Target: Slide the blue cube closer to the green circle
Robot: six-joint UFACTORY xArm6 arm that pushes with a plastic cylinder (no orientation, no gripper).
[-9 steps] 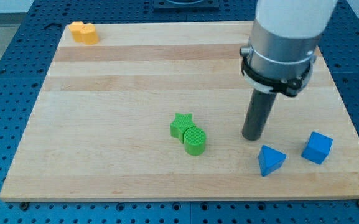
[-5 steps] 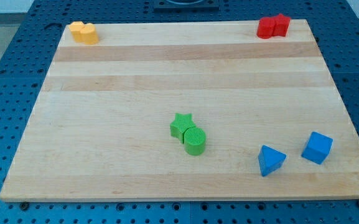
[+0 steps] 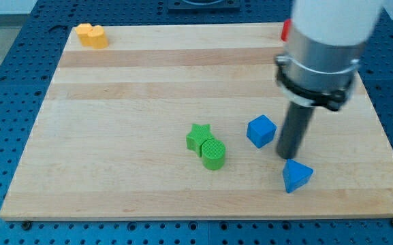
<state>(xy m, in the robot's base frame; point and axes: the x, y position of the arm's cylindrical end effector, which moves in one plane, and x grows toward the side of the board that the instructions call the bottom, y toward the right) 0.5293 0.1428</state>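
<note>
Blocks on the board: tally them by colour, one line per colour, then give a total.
Blue: 2, the blue cube and the blue triangle
Green: 2, the green star and the green circle
Yellow: 2, the yellow blocks touching at the view's top left
Red: 1 visible, the red block, mostly hidden by the arm
Total: 7

I can read no text, label, brand, number or sign anywhere in my view. The wooden board (image 3: pixel 114 102) shows only bare grain from edge to edge, the blocks carry no markings on the faces I can see, and the pale housing above my rod is plain.
</note>
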